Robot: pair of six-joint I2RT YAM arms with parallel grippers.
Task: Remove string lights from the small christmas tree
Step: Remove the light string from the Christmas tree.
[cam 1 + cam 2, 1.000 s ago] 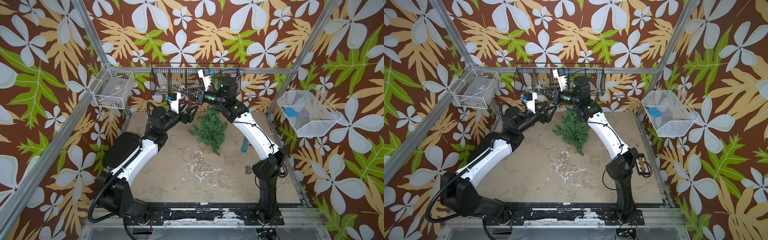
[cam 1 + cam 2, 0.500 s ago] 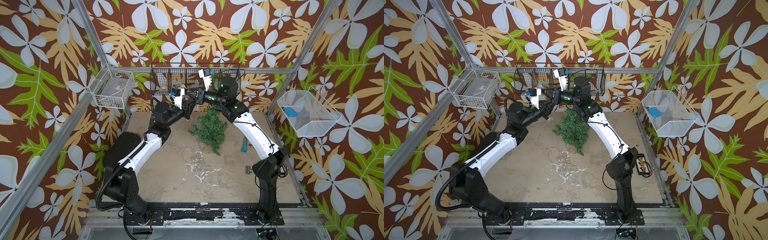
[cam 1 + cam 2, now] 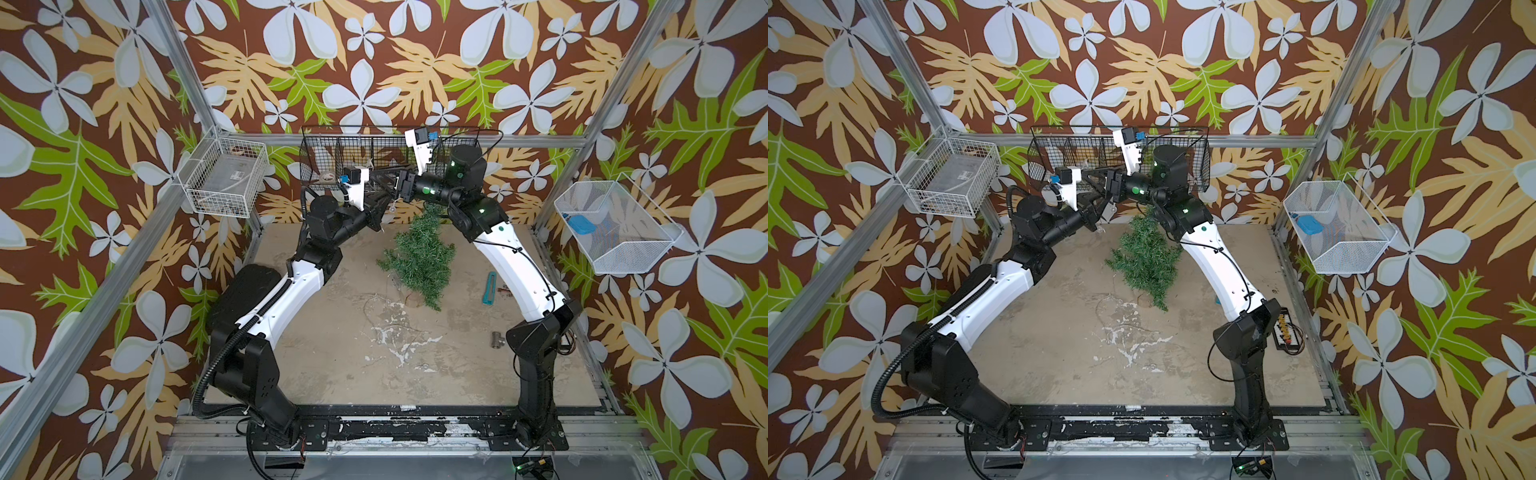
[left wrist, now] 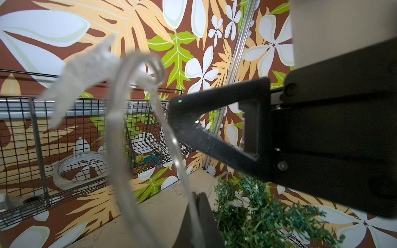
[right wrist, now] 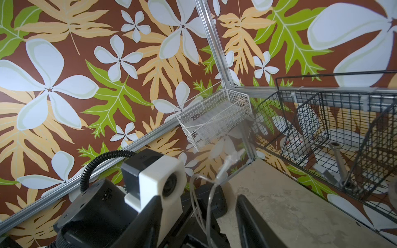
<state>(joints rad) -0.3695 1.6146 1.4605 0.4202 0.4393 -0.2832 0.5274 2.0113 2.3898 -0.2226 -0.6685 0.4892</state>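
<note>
You've got the left claw (image 4: pixel 194 200) pinched on the string lights (image 4: pixel 120 128) beside the small christmas tree (image 3: pixel 422 257) top, prob. for a handover; right claw (image 5: pixel 200 200) wide, holding nothing.

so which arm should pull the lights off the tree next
Left, probably: the left gripper is shut on the string lights, while the right gripper looks open and holds nothing.

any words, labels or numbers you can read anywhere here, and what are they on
No text here can be read.
tape roll, inner core: a line of print, too blurred to read.
clear box in the white basket: a dark label strip, too small to read.
</note>
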